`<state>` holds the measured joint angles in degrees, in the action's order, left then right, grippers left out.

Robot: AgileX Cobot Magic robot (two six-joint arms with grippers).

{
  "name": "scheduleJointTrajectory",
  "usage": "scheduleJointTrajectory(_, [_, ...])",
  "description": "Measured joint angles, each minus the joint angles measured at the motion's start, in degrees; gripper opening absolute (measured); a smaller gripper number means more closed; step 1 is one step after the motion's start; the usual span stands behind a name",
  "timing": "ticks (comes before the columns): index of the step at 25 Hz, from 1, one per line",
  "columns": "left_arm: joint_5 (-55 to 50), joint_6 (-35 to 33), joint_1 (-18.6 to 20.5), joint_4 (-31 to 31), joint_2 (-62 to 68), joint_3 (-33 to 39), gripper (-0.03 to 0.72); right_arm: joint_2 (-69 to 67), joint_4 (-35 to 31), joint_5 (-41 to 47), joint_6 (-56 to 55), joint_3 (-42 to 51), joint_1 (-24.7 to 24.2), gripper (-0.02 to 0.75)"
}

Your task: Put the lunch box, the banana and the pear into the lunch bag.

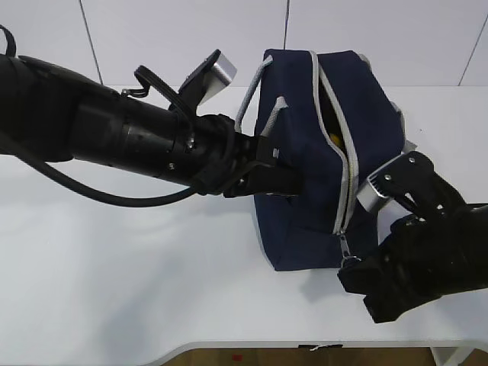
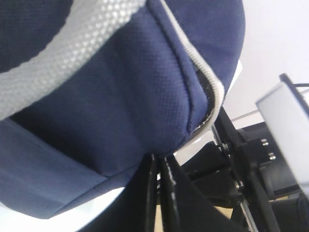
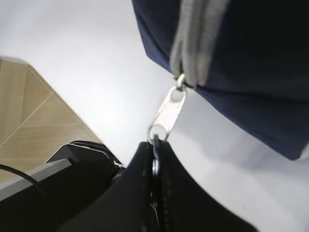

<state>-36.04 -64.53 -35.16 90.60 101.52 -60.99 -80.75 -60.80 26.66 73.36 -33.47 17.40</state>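
The navy lunch bag (image 1: 305, 152) lies on the white table (image 1: 114, 267), its grey zipper (image 1: 347, 164) facing the right arm. A bit of something yellow (image 1: 334, 139) shows through the zipper gap; I cannot tell whether it is banana or pear. The lunch box is hidden. My left gripper (image 1: 293, 183) is shut on the fabric of the bag's left side, and its closed tips (image 2: 159, 157) meet the navy cloth (image 2: 120, 96). My right gripper (image 1: 352, 267) is shut on the metal ring (image 3: 156, 133) of the zipper pull (image 3: 169, 108), below the bag (image 3: 251, 58).
A grey webbing handle (image 1: 248, 99) loops off the bag's left top and crosses the left wrist view (image 2: 58, 53). The table's front edge (image 1: 229, 347) runs just below the right gripper. The right arm's black links (image 2: 251, 159) show beyond the bag.
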Motion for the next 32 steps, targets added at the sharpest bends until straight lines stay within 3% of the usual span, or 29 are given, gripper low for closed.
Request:
scheduleJointTrajectory(16, [0.0, -0.1, 0.0, -0.1, 0.0, 0.0, -0.008, 3.1, 10.4, 4.4, -12.4, -4.6, 0.0, 0.006])
scheduleJointTrajectory(25, [0.0, -0.1, 0.0, -0.1, 0.0, 0.0, -0.008, 3.1, 28.8, 11.7, -28.4, -12.0, 0.0, 0.006])
scheduleJointTrajectory(32, [0.0, -0.1, 0.0, -0.1, 0.0, 0.0, -0.008, 3.1, 35.2, 18.2, -34.7, -19.1, 0.0, 0.006])
